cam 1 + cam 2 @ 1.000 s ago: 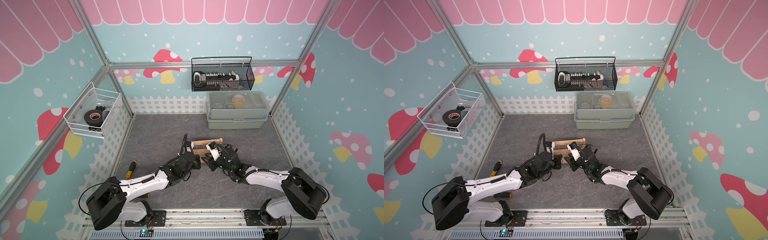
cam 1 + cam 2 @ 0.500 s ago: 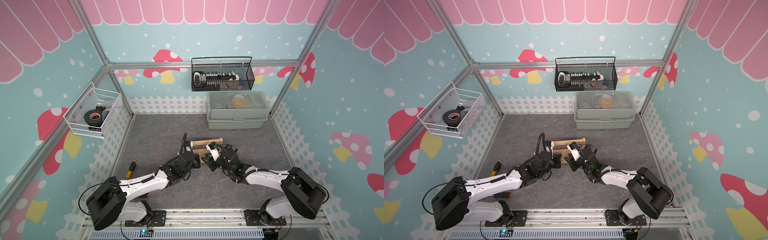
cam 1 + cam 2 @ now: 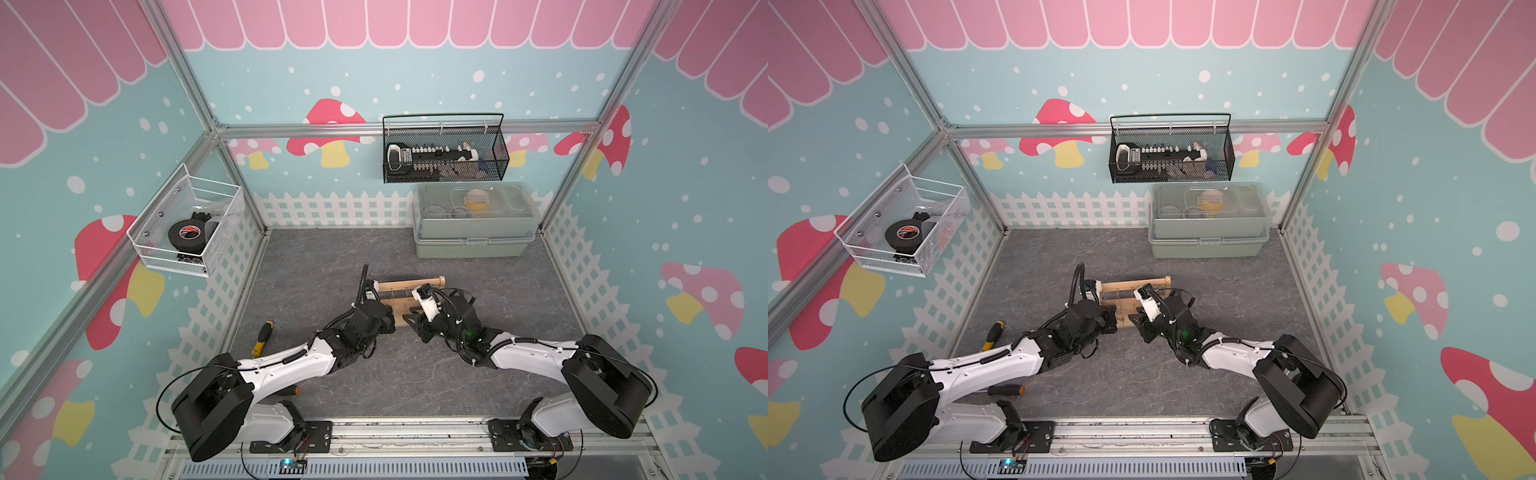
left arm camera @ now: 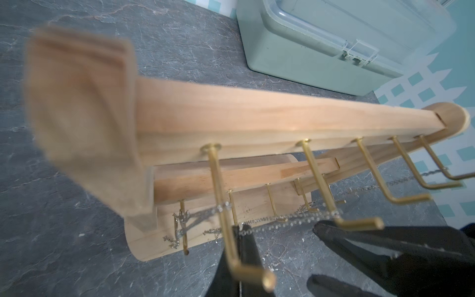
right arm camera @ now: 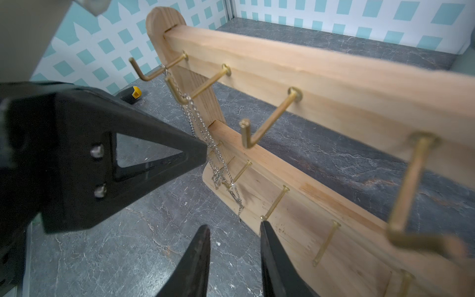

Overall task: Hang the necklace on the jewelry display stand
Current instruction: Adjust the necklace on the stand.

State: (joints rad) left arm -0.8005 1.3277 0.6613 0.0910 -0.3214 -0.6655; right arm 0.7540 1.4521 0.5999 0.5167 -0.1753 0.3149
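Note:
The light wooden jewelry display stand (image 3: 415, 285) (image 3: 1136, 286) stands mid-floor, its crossbar (image 4: 231, 115) (image 5: 308, 74) lined with gold hooks. A thin silver necklace (image 4: 282, 223) (image 5: 198, 123) is draped over the hooks at one end of the bar, and its tail and pendant rest on the base. My left gripper (image 3: 391, 322) (image 4: 244, 228) (image 5: 204, 151) is shut on the chain just below those hooks and holds one strand taut. The right gripper (image 3: 409, 321) (image 5: 234, 230) hovers in front of the stand at about the left one's height, its jaws apart and empty.
A grey-green lidded box (image 3: 473, 243) sits at the back right under a black wire basket (image 3: 444, 153). On the left wall hangs a white wire basket (image 3: 187, 228) with a tape roll. A yellow-handled screwdriver (image 3: 262, 338) lies on the left, and an orange-handled one (image 3: 1005, 390) under my left arm.

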